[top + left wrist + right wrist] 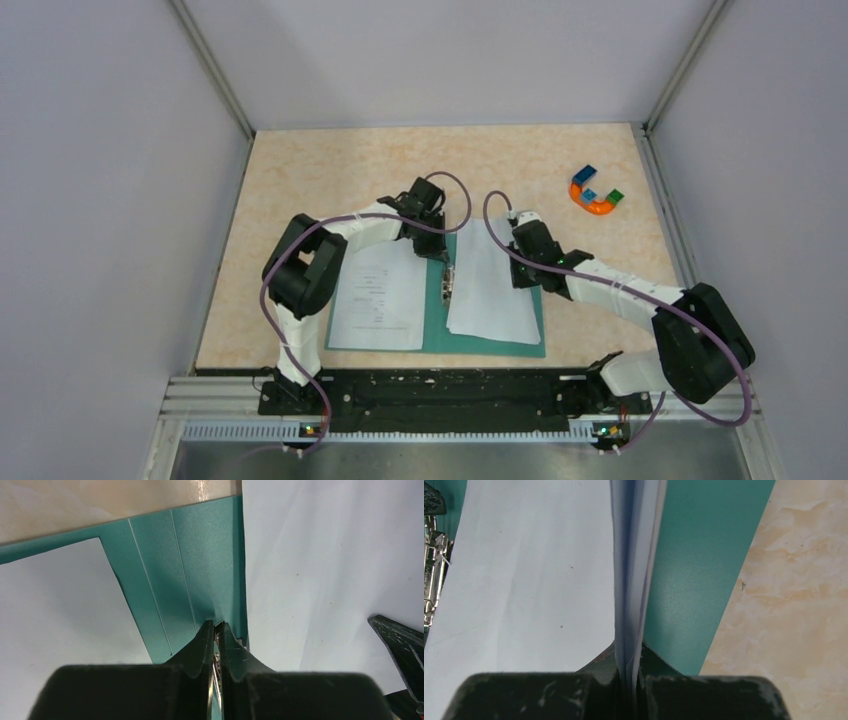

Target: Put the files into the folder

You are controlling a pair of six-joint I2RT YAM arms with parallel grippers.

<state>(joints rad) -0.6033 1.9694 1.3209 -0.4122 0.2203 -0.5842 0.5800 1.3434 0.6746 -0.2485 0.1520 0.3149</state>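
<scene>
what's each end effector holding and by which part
Left end effector: metal clip at the folder spine. Right end effector: white sheet, by its lifted edge.

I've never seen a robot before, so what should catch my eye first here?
An open teal folder lies mid-table with a printed sheet on its left cover. The left tool is pinched on the metal clip at the spine, while the right tool grips the raised edge of a blank sheet on the right cover. A colourful horseshoe toy sits far right.

Left gripper (215,626) pinching the metal clip (217,660) on the teal folder (200,565), white sheets (325,555) flanking the clip.
</scene>
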